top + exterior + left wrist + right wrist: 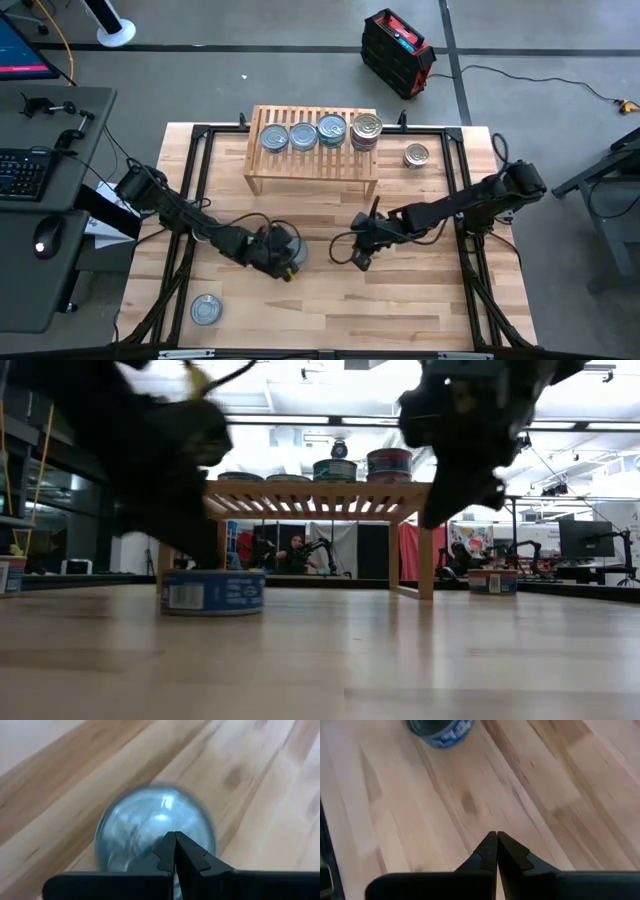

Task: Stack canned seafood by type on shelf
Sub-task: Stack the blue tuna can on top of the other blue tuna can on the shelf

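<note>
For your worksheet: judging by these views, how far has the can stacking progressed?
Done: several cans sit on the shelf, some stacked. In hand: the left gripper, jaws shut, hovers over a silvery-blue can. Left: that one, plus tins at and. The right gripper is shut, empty.

Left arm hides most of a tin [287,243] (lid blurred); labels unreadable.

Both arms are stretched inward toward mid-tabletop; the left gripper [174,851] and right gripper [497,851] are held with fingers pressed together.
</note>
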### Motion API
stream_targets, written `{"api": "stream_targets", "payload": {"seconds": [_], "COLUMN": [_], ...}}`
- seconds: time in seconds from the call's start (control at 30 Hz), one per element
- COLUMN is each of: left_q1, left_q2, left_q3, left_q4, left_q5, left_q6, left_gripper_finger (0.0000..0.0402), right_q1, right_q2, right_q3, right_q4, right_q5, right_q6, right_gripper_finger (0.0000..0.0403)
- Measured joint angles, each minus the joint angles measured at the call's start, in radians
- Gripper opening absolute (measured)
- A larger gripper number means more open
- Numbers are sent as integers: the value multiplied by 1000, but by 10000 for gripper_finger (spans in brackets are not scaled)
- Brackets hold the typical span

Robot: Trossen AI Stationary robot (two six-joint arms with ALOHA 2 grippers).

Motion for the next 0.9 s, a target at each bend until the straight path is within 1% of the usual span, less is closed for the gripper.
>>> {"api": "stream_targets", "payload": {"seconds": [0.1,0.17,0.27,0.37,0.43,0.53,0.6,0.67,0.7,0.77,0.8,0.9], "left_q1": [30,47,70,81,80,65,49,32,24,8,-1,-10], "left_q2": [48,85,97,53,-4,-101,-154,-183,-185,-181,-179,-164], "left_q3": [0,1,36,63,74,74,74,74,73,55,41,1], "left_q4": [152,230,229,186,178,110,13,-103,-163,-226,-228,-152], "left_q5": [4,35,67,70,66,60,39,9,3,3,2,5], "left_q6": [22,25,47,136,202,263,284,279,268,254,251,242], "left_gripper_finger": [0,0,0,0,0,0,0,0,0,0,0,0], "right_q1": [21,34,53,71,76,76,69,53,39,14,2,-29], "right_q2": [-26,-34,-46,-45,-45,-45,-38,-20,-3,40,66,162], "right_q3": [0,0,-10,-47,-86,-153,-188,-213,-216,-205,-192,-121], "right_q4": [-92,-143,-182,-163,-85,119,287,401,435,474,490,510], "right_q5": [16,20,22,19,0,-30,-22,0,5,8,3,-46], "right_q6": [6,10,42,70,91,114,127,158,176,194,192,161], "right_gripper_finger": [0,0,0,0,0,0,0,0,0,0,0,0]}}
